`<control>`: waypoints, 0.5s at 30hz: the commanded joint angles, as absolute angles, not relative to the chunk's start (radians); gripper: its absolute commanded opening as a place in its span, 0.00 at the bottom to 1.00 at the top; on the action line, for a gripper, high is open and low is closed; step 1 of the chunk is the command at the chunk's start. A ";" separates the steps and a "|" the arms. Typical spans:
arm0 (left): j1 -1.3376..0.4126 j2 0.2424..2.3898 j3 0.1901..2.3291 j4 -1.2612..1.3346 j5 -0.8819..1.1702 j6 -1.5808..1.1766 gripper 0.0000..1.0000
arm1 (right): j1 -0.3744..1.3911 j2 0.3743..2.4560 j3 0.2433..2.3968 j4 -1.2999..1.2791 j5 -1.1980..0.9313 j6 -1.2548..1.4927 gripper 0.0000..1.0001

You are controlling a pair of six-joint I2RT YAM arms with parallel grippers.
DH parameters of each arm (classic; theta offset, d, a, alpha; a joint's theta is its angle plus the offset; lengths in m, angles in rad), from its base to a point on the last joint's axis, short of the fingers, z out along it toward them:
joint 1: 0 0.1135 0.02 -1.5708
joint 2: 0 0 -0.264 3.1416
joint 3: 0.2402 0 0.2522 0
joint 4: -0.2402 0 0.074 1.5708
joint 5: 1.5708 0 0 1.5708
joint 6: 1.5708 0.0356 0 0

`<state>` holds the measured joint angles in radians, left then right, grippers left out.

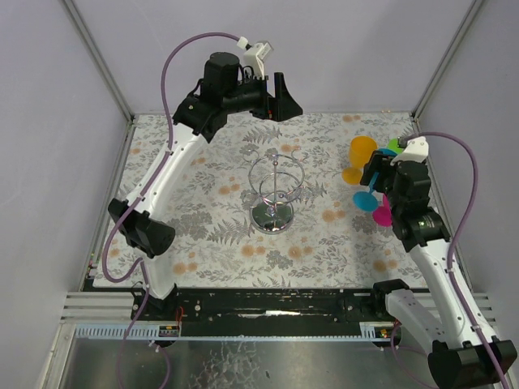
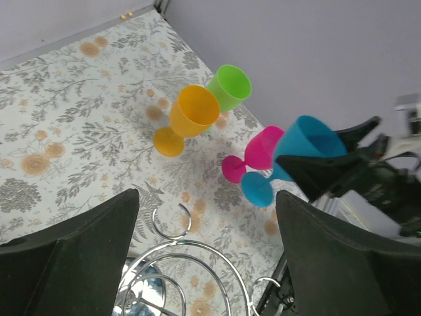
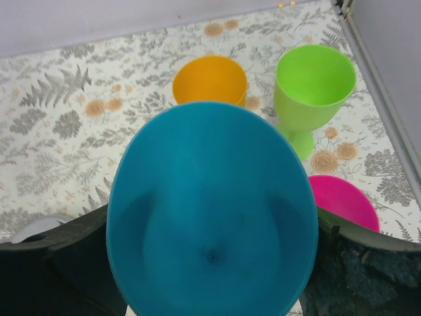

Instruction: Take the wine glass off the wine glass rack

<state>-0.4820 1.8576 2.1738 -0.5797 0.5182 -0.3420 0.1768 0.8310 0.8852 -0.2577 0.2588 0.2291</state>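
Observation:
The silver wine glass rack [image 1: 276,193] stands mid-table with no glass on its wire ring; the ring also shows in the left wrist view [image 2: 191,276]. My right gripper [image 1: 383,185] is shut on the bowl of a blue wine glass [image 3: 210,210], holding it to the right of the rack, foot [image 1: 362,200] towards the rack. In the left wrist view the blue glass [image 2: 306,148] is tilted in the black fingers. My left gripper [image 1: 285,101] is open and empty, high over the table's back edge, looking down on the rack [image 2: 207,257].
An orange glass [image 1: 361,154] and a green glass [image 1: 393,146] stand at the right back. A pink glass [image 1: 381,215] sits beside the blue one's foot. Grey walls close in the back and both sides.

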 commanded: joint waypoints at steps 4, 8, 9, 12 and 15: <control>-0.471 1.819 2.163 -0.539 0.594 -0.390 0.84 | 0.181 0.828 0.720 0.052 0.200 0.131 0.60; -0.471 1.823 2.158 -0.538 0.607 -0.395 0.85 | 0.181 0.844 0.644 0.133 0.165 0.096 0.60; -0.471 1.822 2.156 -0.538 0.609 -0.396 0.85 | 0.182 0.844 0.626 0.155 0.155 0.091 0.60; -0.472 1.820 2.153 -0.538 0.613 -0.394 0.85 | 0.182 0.843 0.565 0.230 0.125 0.079 0.61; -0.471 1.816 2.147 -0.538 0.619 -0.395 0.85 | 0.182 0.847 0.510 0.307 0.101 0.074 0.61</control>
<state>-0.4805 1.8500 2.1590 -0.5758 0.5888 -0.3847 0.1768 0.8490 0.5545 0.1101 0.1520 0.1066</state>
